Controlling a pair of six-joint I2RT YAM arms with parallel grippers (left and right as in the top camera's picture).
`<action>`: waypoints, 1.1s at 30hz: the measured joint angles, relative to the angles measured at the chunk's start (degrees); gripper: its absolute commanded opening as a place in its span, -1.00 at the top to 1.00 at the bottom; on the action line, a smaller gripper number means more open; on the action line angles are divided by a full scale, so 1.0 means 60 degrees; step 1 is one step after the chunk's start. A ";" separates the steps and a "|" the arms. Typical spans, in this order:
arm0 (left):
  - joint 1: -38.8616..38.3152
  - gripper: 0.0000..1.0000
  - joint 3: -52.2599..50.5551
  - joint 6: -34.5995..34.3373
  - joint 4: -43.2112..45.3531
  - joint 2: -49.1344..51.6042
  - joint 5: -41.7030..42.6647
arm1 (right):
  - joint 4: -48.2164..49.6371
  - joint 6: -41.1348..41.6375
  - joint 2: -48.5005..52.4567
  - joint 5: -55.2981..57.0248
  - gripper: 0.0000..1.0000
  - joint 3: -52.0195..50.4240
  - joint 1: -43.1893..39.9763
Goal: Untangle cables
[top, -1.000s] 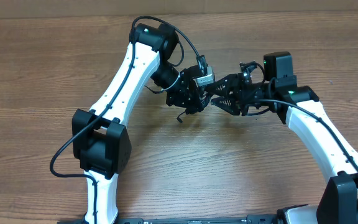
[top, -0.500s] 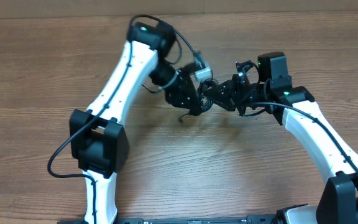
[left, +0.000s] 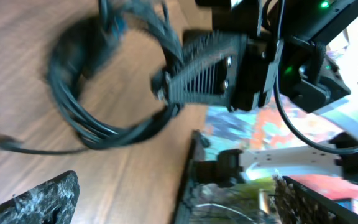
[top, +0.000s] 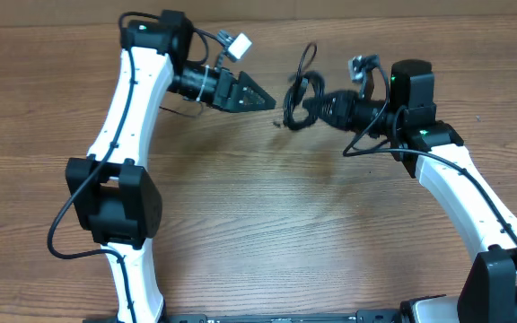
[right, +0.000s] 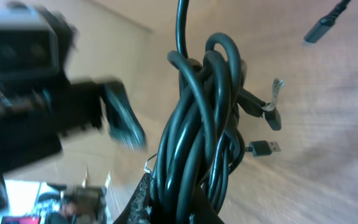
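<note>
Left gripper (top: 257, 96) spread wide and empty, well apart from the tangled bundle of thin black rubbery cables (right: 194, 143), pinched at the right gripper's (top: 319, 106) fingertips; mid-untangling, I judge: next, left must close in on one loose loop.

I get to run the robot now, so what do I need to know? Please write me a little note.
Left pincer: open, empty, apart from the bundle.
Right pincer: shut on the cables, apparently holding them up off the table.
Cables: all in one tangled coil, plug ends hanging loose.
Done: nothing separated yet.
Left to do: pull each cable free and lay them apart.
</note>
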 measured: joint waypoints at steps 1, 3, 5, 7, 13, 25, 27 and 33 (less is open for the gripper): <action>-0.0109 -0.99 0.0000 -0.0255 0.0026 0.0000 0.0073 | 0.0361 0.0277 0.0000 0.0109 0.92 0.0000 0.0000; -0.0342 -0.99 0.0000 -0.1013 0.0215 0.0000 0.0164 | 0.0732 0.0776 0.0000 0.0382 0.92 0.0000 0.0004; -0.0525 -0.99 0.0000 -0.1956 0.0736 0.0000 0.0149 | 0.0801 0.1271 0.0000 0.0747 0.92 0.0000 0.0004; -0.0678 -0.99 0.0000 -0.3177 0.1450 0.0000 -0.0259 | 0.0798 0.1705 0.0000 0.1093 0.92 0.0000 0.0004; -0.1064 -0.99 0.0011 -0.8561 0.2677 0.0000 -0.3359 | 0.0794 0.2452 0.0000 0.1625 0.92 0.0000 0.0000; -0.2357 -0.40 0.0011 -1.5384 0.3694 0.0000 -0.5096 | 0.0736 0.3060 0.0000 0.1810 0.93 0.0000 -0.0004; -0.2455 0.00 0.0022 -1.6152 0.3803 0.0004 -0.5162 | 0.0685 0.3162 0.0004 0.1774 0.93 -0.0011 -0.0007; -0.2484 0.91 0.0066 -1.7300 0.3901 0.0007 -0.5796 | 0.0586 0.3300 0.0007 0.1643 0.93 -0.0018 0.0062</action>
